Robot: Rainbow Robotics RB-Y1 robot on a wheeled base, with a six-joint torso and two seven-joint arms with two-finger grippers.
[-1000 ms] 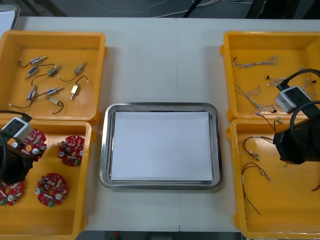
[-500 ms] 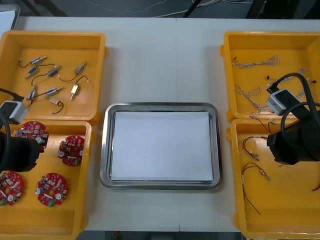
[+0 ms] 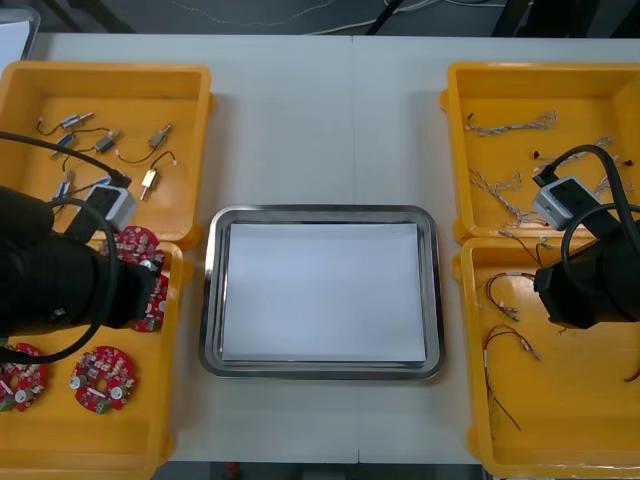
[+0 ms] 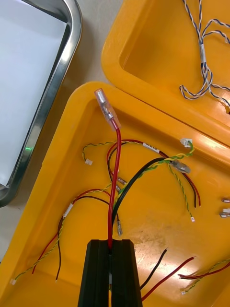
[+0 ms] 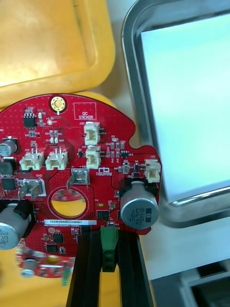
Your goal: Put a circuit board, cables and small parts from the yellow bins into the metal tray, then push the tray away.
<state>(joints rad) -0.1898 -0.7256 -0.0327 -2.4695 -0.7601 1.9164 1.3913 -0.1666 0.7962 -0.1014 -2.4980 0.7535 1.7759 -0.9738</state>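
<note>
Left wrist view: my left gripper (image 5: 109, 236) is pinching the board (image 5: 81, 163) by its edge, a green connector between the fingers. The board hangs above the left bin (image 3: 172, 400) nearest me, just beside the tray (image 5: 130, 96). On the right wrist view, my right gripper (image 4: 111, 245) has its fingers clamped on a red cable (image 4: 115, 182), which runs out from them above the other cables in the near right bin (image 4: 153, 225).
</note>
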